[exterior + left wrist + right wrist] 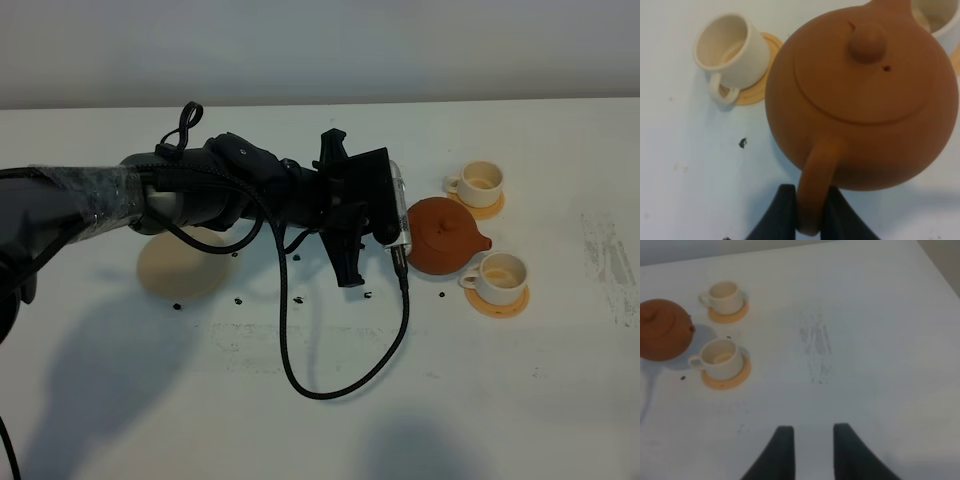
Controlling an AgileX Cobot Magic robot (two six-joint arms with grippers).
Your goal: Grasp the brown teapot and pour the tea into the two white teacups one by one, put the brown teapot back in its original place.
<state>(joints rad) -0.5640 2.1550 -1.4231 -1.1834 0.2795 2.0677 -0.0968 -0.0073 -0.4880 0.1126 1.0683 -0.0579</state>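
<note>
My left gripper [408,232] is shut on the loop handle of the brown teapot [447,235]; the black fingers [782,212] clamp the handle in the left wrist view, where the teapot [865,100] fills the frame. The pot is upright between the two white teacups, its spout toward the near cup [502,272]. The far cup [481,181] stands behind it. Each cup sits on an orange-tan coaster [497,302]. The pale beige coaster [183,264] lies bare at the left. My right gripper [813,440] is open and empty above the bare table, with the teapot [662,330] and both cups [720,358] [725,296] far off.
A black cable [330,385] loops from the left arm over the table's middle. Several dark specks [240,300] lie near the beige coaster. Grey smudges [610,260] mark the table at the right. The table's right edge [940,265] shows in the right wrist view.
</note>
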